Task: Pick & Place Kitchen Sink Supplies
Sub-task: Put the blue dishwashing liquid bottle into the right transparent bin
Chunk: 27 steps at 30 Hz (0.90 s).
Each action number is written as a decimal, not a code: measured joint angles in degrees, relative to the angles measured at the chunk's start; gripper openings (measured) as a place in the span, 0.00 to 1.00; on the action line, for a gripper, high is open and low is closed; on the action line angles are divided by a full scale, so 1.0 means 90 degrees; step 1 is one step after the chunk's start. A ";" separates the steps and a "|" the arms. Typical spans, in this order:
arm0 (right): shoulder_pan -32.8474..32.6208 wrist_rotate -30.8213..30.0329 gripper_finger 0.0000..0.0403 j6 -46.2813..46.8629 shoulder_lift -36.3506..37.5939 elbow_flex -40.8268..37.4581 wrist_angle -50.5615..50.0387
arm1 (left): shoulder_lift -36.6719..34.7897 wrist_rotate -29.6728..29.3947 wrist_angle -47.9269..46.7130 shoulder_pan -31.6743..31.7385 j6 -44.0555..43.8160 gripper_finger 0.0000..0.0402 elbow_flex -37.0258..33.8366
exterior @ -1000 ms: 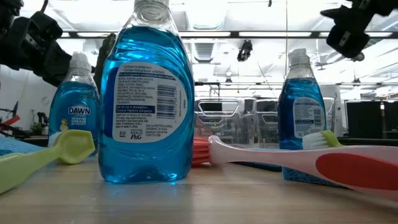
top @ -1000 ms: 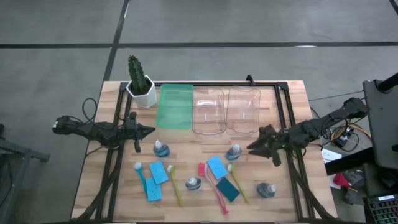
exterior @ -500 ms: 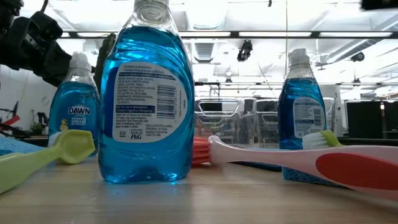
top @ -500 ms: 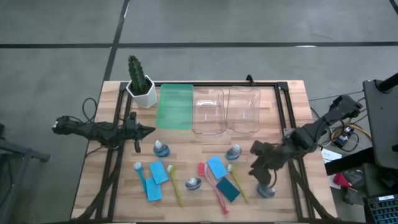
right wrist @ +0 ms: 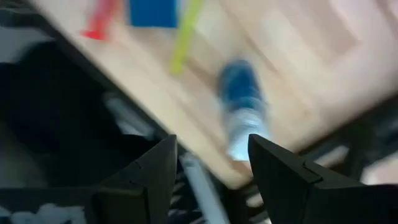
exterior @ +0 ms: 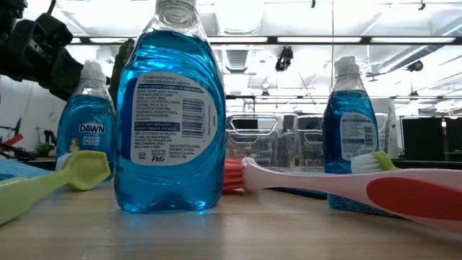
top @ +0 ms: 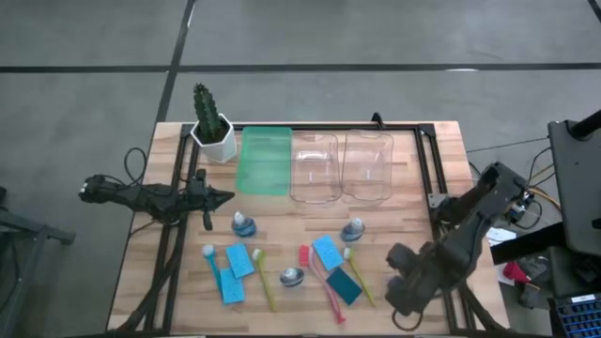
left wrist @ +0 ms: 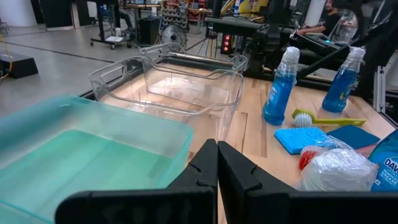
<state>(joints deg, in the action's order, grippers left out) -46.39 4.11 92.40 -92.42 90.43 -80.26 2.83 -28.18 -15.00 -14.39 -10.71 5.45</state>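
Observation:
My right gripper is open and hangs over the table's near right part, above a blue-liquid bottle with a pale cap. That bottle shows just beyond the fingers in the right wrist view, and the arm hides it in the high view. Three more bottles stand mid-table. Blue sponges, a teal sponge and pink, yellow-green and blue brushes lie flat around them. My left gripper waits, shut, at the left.
A green bin and two clear bins stand along the far edge, with a cactus in a white pot at the far left corner. A black frame rail runs along the right side. Bare wood lies near the right near corner.
My right gripper has swung from beside the clear bins toward the table's near edge, tipping to point downward, and now hangs over the near-right bottle. The left arm has kept still, and none of the supplies has moved.

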 joint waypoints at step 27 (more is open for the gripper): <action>-0.0195 0.0035 0.48 0.0028 -0.0615 0.0202 -0.0662 | -0.0002 0.0000 0.0000 0.0000 -0.0002 0.01 -0.0002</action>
<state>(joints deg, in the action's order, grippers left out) -48.14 4.43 92.66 -97.95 92.25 -86.22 2.81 -28.18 -15.00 -14.39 -10.72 5.43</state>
